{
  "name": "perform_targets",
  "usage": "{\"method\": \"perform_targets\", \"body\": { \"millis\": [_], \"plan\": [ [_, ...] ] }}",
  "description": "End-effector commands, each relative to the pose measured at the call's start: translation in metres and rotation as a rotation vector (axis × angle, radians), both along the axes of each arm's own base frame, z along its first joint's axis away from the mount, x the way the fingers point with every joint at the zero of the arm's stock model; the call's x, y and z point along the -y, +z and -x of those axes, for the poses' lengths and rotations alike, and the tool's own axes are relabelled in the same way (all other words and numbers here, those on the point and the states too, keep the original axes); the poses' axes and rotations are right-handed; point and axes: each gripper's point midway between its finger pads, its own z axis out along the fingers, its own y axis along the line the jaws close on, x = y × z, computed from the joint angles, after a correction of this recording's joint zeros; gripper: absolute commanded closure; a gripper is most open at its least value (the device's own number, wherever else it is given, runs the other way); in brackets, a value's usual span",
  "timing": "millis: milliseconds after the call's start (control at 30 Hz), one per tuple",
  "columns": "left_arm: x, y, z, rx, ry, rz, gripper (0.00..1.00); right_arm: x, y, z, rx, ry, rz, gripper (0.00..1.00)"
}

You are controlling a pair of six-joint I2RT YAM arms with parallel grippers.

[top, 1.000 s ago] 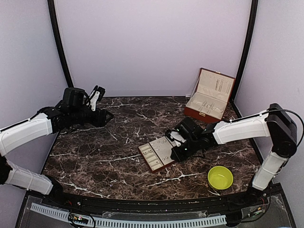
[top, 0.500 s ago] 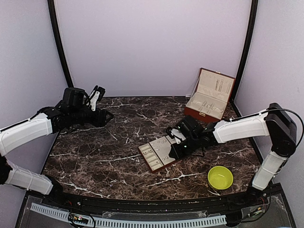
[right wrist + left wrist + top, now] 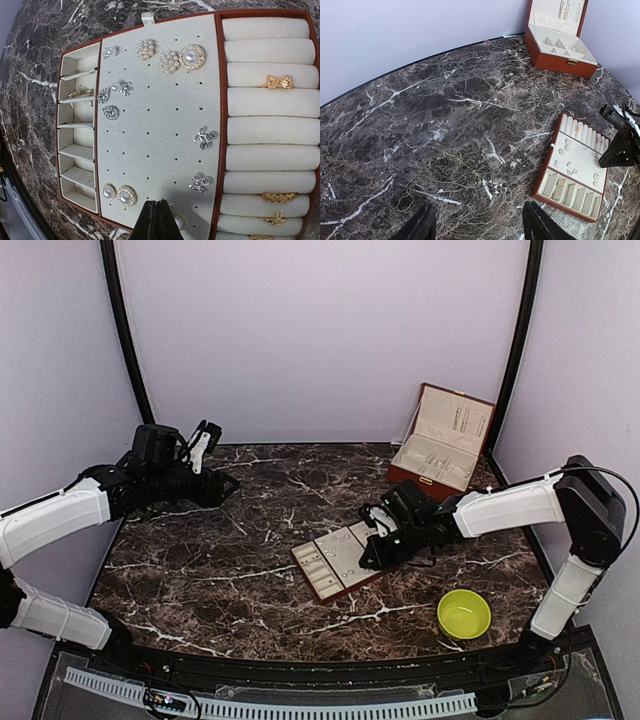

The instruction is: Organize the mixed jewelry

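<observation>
The mixed jewelry is spread over two places. Pearl and crystal studs [image 3: 190, 57] sit on the pad of the cream-lined tray [image 3: 160, 130], with gold rings [image 3: 278, 81] in its rolls. Thin chains [image 3: 445, 157] lie loose on the marble below my left gripper [image 3: 477, 232], which hangs open above the table with nothing in it. My right gripper [image 3: 155, 204] is shut just over the pad's near edge, seen from above at the right gripper [image 3: 370, 558]. A thin pin [image 3: 172, 203] shows beside its tips and a pearl stud [image 3: 178, 223] lies half hidden under them. I cannot tell whether anything is pinched.
A reddish-brown box [image 3: 440, 445] stands open at the back right. A yellow-green bowl [image 3: 463, 613] sits near the front right. The tray [image 3: 335, 565] lies mid-table. The left gripper [image 3: 218, 480] hovers at the far left by the wall.
My right gripper's jaws have closed the last bit and its wrist has shifted slightly over the tray. The left arm has not moved.
</observation>
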Motion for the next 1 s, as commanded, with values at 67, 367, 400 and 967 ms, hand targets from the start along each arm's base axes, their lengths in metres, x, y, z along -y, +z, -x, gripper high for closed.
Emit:
{"method": "perform_targets", "body": {
  "millis": [67,367,400,967],
  "plan": [
    [0.020,0.013,0.017,0.068,-0.171,0.057,0.36,-0.011,0.039,-0.003,-0.063,0.002,-0.205,0.97],
    [0.071,0.054,0.067,0.270,-0.414,0.237,0.32,-0.022,0.092,0.003,-0.098,0.079,-0.386,1.00],
    [0.081,0.054,0.075,0.272,-0.440,0.241,0.32,-0.024,0.098,0.004,-0.099,0.091,-0.410,1.00],
    [0.175,0.005,0.100,0.471,-0.660,0.183,0.35,-0.041,0.170,0.024,-0.134,0.260,-0.670,1.00]
  ]
}}
